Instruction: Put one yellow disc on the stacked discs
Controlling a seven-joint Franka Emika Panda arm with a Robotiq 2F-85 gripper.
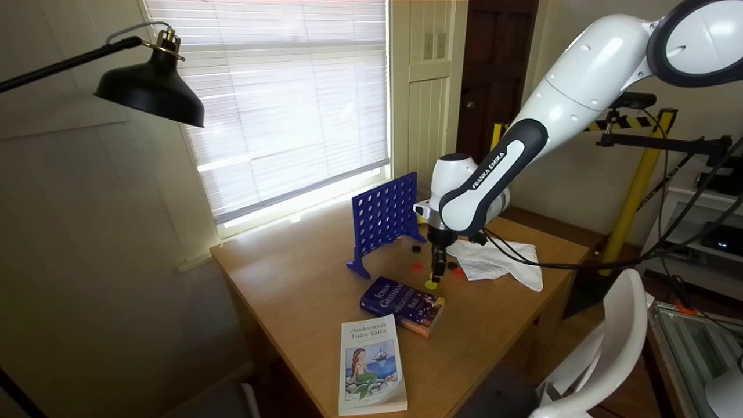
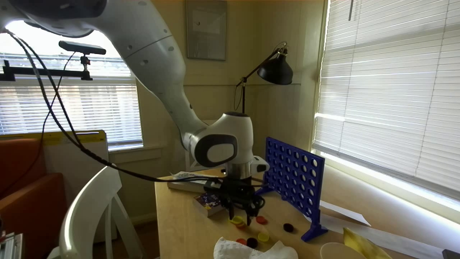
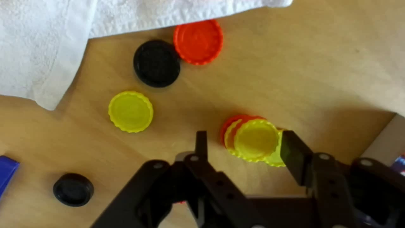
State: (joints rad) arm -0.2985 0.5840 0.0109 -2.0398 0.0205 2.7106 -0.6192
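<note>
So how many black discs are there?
2: one black disc beside a red disc by the white cloth, another near the blue rack. More may hide under the cloth or stack.

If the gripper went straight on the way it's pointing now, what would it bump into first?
Probably the stacked discs: in the wrist view they show between the parted fingers of the gripper, one finger overlapping their edge. Height is unclear, so it might reach the table first.
</note>
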